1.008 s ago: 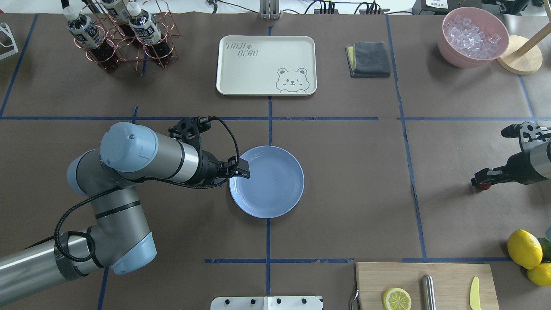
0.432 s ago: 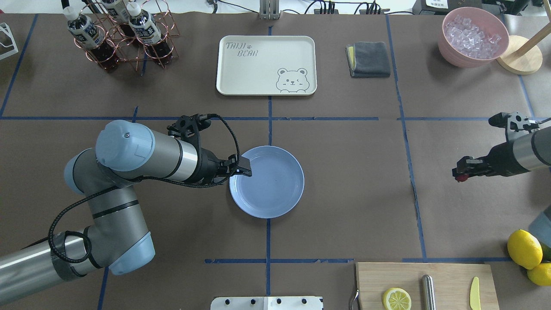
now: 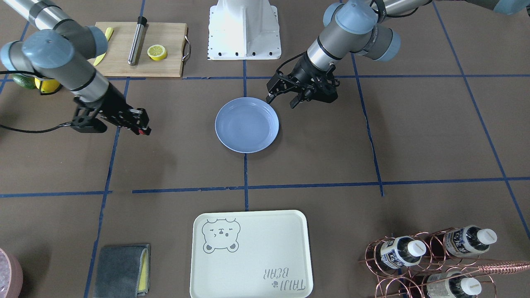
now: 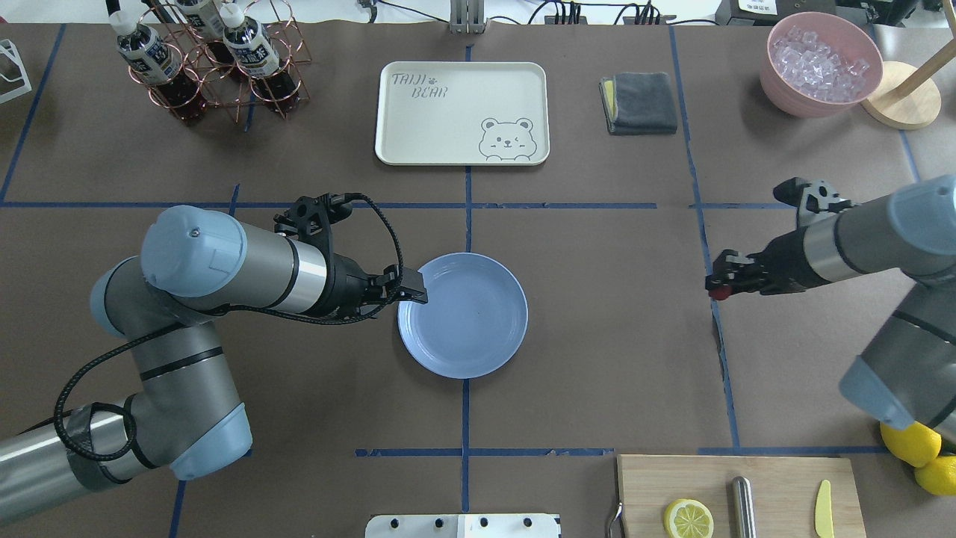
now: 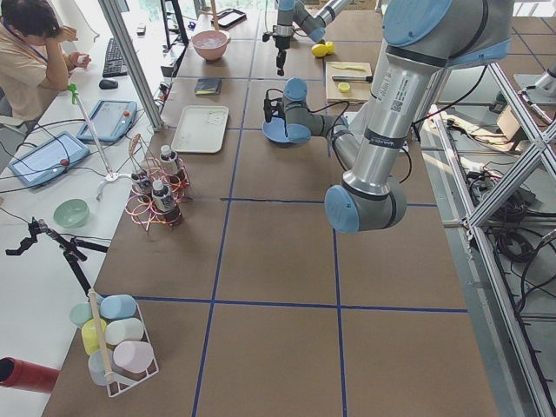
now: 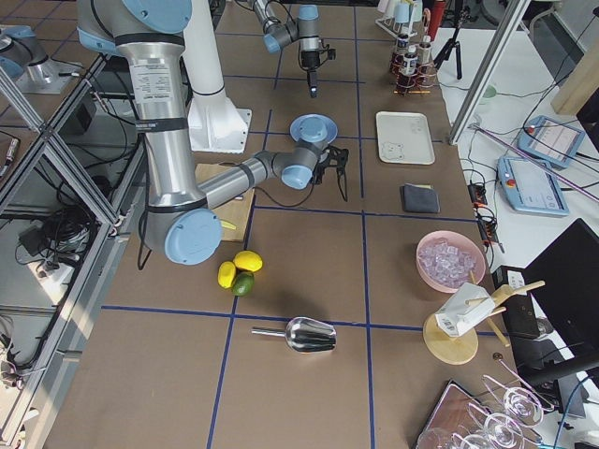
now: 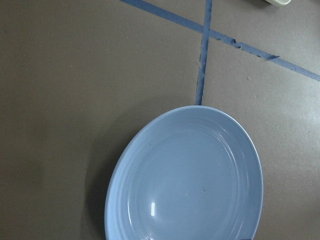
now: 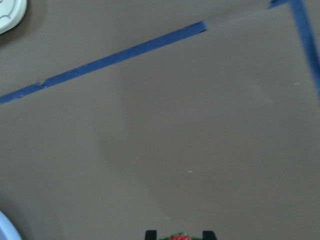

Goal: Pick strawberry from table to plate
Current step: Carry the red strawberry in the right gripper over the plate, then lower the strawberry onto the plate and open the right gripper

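Note:
The light-blue plate (image 4: 463,315) lies empty at the middle of the brown-paper table (image 4: 597,336); it also fills the left wrist view (image 7: 185,175). My right gripper (image 4: 717,288) hovers well to the plate's right, shut on the small dark-red strawberry (image 4: 715,293). In the front-facing view the strawberry (image 3: 143,132) shows red at the fingertips, and in the right wrist view the strawberry (image 8: 178,236) peeks in at the bottom edge. My left gripper (image 4: 414,294) hangs open over the plate's left rim, holding nothing.
A cream bear tray (image 4: 462,112), a grey cloth (image 4: 638,102), a pink bowl of ice (image 4: 820,63) and a copper bottle rack (image 4: 209,56) line the far side. A cutting board (image 4: 736,497) with a lemon half and loose lemons (image 4: 911,441) sit near right.
My right arm has swung left toward the plate, carrying the strawberry. The left arm has drawn back slightly, its gripper now at the plate's left rim.

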### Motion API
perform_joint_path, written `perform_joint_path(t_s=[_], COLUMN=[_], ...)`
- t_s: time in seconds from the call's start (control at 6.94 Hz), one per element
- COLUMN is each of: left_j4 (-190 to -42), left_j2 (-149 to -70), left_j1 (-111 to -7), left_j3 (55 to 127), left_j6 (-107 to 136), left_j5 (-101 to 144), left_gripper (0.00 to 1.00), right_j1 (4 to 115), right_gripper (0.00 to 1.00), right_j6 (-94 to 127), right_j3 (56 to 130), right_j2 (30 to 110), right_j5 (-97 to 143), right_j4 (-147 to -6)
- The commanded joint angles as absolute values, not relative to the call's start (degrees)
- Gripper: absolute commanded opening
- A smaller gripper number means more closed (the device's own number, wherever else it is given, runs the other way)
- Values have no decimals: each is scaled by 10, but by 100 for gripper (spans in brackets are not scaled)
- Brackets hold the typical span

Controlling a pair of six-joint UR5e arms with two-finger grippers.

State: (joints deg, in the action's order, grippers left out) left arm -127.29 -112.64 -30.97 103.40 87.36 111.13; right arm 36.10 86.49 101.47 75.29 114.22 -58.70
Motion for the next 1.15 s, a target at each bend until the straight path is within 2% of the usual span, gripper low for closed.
perform_joint_path(t_s=[0.0,0.29,1.01], left_j4=[-1273,-1273,-1273], left_j2=[-1079,-1036,-1035], left_j1=[-354,-370,-370], left_j3=[1064,1080,1079], left_j6=[858,809,806], left_j5=[1114,1114,1114], left_gripper=[92,95,99], right_j1=[277,271,227], right_gripper=[0,0,0], right_j6=[957,1017,1022], right_j3=[1001,904,879], right_j2=[609,513,503], right_j5=[1060,1046,1009], right_j4=[-723,-721,-724])
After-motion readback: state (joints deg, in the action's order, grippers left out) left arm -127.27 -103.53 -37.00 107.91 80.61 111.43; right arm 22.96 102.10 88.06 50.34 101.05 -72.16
